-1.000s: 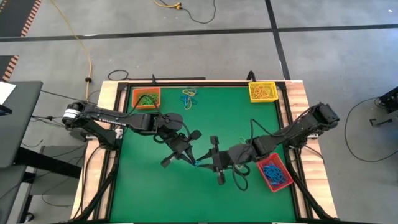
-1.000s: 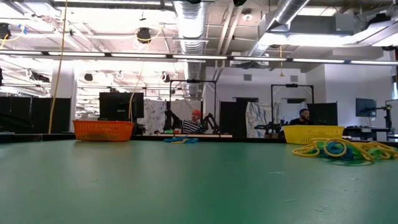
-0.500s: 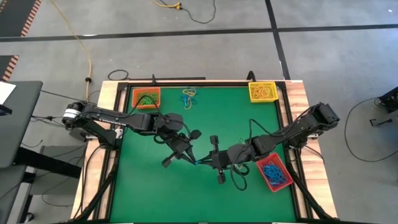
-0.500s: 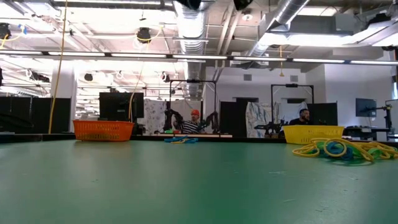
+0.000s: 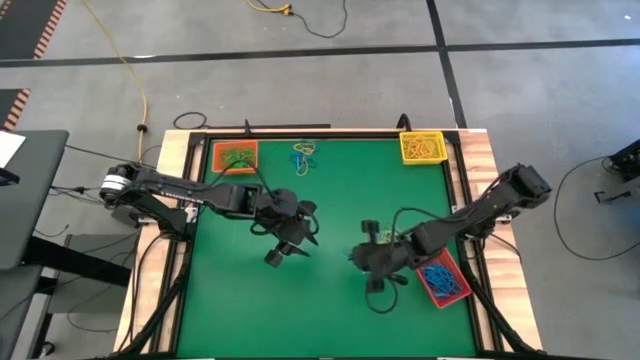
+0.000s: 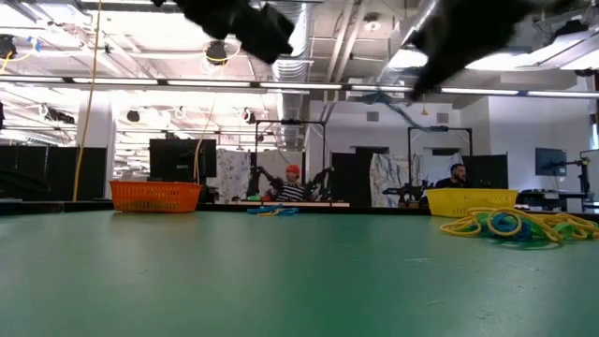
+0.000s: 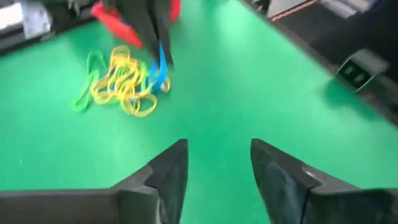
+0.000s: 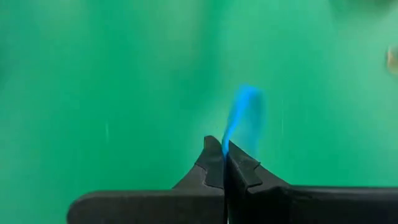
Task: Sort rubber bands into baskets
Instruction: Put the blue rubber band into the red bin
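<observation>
My right gripper [image 8: 225,149] is shut on a blue rubber band [image 8: 241,109], above the green table right of its middle [image 5: 360,256]. My left gripper [image 7: 217,163] stands open with nothing between its fingers, left of the middle [image 5: 298,238]. A small heap of yellow, green and blue rubber bands [image 7: 124,84] lies on the table beside the right gripper [image 5: 385,236]. A second heap [image 5: 304,156] lies near the far edge. The orange basket [image 5: 216,157] holds green bands, the yellow basket [image 5: 404,147] yellow ones, and the red basket [image 5: 463,288] blue ones. My right gripper pinches the blue band between its two fingertips [image 8: 214,163]. A loop of the band [image 8: 231,134] sticks out beyond the tips, clear of the table. The fingers slant down at the table from the right.
The table has a raised wooden rim [image 5: 470,150]. The red basket sits at the near right, just in front of my right arm. Cables trail from both arms over the table's sides. Beyond the far edge is a workshop with people at desks [image 6: 456,174].
The two grippers, which met tip to tip at the table's middle with the blue band between them, have drawn apart. The right one has gone toward the right edge and tipped downward, taking the band along. The left one has dipped a little and opened.
</observation>
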